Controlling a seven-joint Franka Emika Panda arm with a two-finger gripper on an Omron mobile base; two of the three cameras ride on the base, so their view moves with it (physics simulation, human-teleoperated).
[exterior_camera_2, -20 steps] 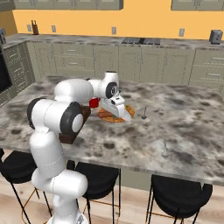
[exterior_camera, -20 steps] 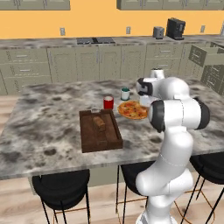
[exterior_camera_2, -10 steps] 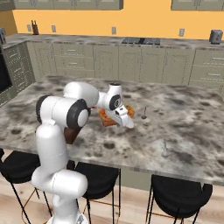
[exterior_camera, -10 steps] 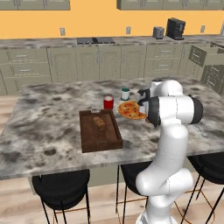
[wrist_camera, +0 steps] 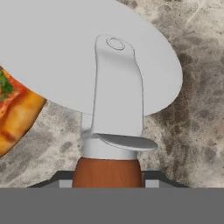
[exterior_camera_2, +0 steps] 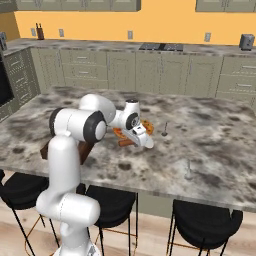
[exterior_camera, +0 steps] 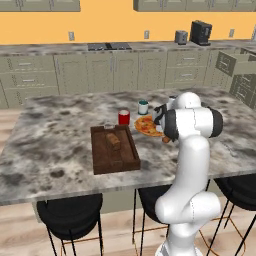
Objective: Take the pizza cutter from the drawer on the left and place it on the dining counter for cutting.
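The pincer (wrist_camera: 107, 177) gripped the pizza cutter (wrist_camera: 114, 94) by its handle, low over the dining surface (exterior_camera_2: 215, 135), pizza (wrist_camera: 15, 111) just beside; only release remained.

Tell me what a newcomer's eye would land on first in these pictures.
First, the big white arm bent low over the dining counter, its gripper shut on the pizza cutter, whose grey wheel looms large in the hand view, above the stone top. Next, the bright pizza beside it, with a dark wooden tray to its left and a red cup behind.
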